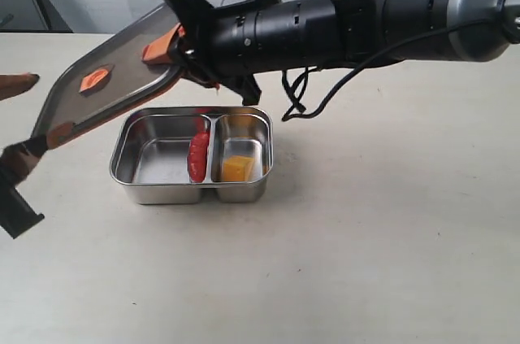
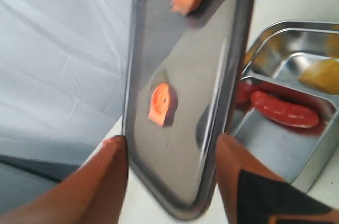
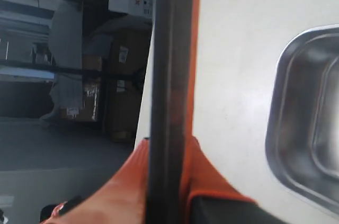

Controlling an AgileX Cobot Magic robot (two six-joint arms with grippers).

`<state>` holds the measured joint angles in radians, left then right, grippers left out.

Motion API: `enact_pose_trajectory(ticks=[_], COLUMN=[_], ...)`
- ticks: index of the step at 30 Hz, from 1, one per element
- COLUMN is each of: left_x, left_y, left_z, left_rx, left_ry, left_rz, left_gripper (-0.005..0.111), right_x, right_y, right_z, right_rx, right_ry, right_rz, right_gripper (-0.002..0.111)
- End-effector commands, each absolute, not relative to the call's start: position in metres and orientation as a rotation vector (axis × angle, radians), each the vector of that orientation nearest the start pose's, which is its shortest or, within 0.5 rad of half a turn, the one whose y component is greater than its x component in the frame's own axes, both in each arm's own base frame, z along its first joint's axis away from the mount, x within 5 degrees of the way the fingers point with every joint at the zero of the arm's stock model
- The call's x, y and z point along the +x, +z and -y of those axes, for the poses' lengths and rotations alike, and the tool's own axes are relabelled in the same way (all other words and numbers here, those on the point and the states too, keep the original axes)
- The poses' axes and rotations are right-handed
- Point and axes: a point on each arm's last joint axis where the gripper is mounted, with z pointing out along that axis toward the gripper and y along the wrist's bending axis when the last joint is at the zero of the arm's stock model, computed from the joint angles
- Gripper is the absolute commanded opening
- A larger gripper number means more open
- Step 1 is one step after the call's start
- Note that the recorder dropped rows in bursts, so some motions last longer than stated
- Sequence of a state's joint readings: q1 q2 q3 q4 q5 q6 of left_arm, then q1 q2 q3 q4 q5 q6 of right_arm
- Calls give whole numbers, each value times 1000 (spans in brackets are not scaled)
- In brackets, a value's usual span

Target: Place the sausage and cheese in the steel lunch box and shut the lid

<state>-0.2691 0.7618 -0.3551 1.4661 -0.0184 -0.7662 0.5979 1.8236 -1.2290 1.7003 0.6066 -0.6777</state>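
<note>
Exterior view shows me the right gripper (image 1: pixel 166 43) clamped on the upper end of the lid (image 1: pixel 130 63), which hangs tilted above and to the left of the steel lunch box (image 1: pixel 162 193). The sausage (image 1: pixel 198 157) lies in the larger compartment against the divider, and the cheese (image 1: pixel 237 168) is in the smaller one. The frame edge cuts off my left gripper (image 2: pixel 170 147). Its fingers (image 2: pixel 106 176) are spread wide either side of the lid's lower end, but I cannot tell whether they touch it.
</note>
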Motion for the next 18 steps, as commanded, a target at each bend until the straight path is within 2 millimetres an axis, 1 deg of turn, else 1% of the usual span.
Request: enact_pose_trajectory(ticks=[1, 4, 6, 8, 10, 13, 18], left_x=[151, 157, 162, 169, 176, 189, 213], left_y=[272, 280, 282, 284, 285, 282, 264], left_z=[36, 34, 32, 32, 36, 42, 48], left_rx=[663, 546, 465, 400, 399, 457, 510], left_ry=[221, 179, 175, 155, 123, 111, 138], left_rz=[-1746, -1783, -1824, -1852, -1856, -1872, -1967], left_gripper=[47, 47, 47, 47, 47, 47, 47], right_x=[331, 338, 340, 341, 340, 333, 323], right_y=[250, 242, 235, 230, 224, 211, 191], right_z=[-242, -231, -228, -226, -224, -221, -216], right_rx=[88, 39, 9, -39, -38, -70, -75], right_ry=[1533, 1603, 1640, 1637, 1612, 1586, 1526], right_rz=[-2280, -2281, -2280, -2268, -2272, -2294, -2352], right_gripper=[-1, -1, -1, -1, -1, -1, -1])
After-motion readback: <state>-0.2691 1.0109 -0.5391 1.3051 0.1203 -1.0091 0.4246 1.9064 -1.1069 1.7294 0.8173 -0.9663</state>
